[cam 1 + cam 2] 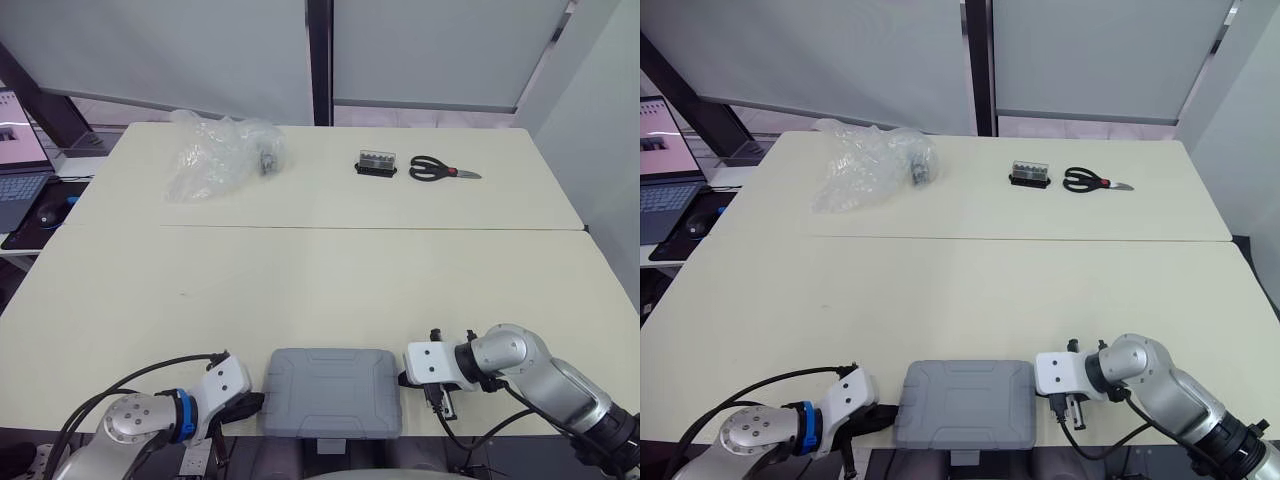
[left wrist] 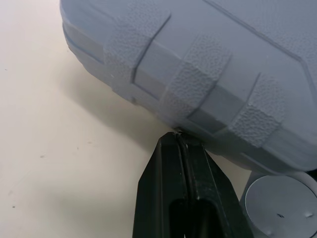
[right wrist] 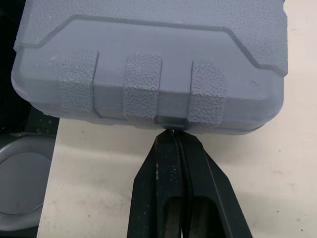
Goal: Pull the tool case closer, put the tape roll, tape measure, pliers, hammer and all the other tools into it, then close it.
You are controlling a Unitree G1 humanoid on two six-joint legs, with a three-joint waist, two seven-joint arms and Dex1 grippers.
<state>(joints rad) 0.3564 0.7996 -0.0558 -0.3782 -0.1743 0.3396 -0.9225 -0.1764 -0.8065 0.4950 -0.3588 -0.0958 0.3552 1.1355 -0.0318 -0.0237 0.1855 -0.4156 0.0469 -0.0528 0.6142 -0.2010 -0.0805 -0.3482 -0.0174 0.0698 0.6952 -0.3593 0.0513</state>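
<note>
The grey tool case point(image 1: 333, 392) lies closed at the table's near edge, between my two arms. My left gripper point(image 1: 247, 405) is shut, and its tips point(image 2: 178, 135) press against the case's left side wall. My right gripper point(image 1: 403, 379) is also shut, its tips point(image 3: 171, 132) touching the ribbed right side wall point(image 3: 148, 91) low down. Neither gripper holds anything. Across the table lie black-handled scissors point(image 1: 441, 170) and a small black box with a clear lid point(image 1: 377, 163). A crumpled clear plastic bag point(image 1: 218, 155) with a dark item inside sits at the far left.
A seam point(image 1: 320, 228) runs across the table between its near and far halves. A laptop point(image 1: 18, 160) and a mouse stand on a lower desk beyond the left edge. A round grey part point(image 2: 280, 203) shows below the table edge under the case.
</note>
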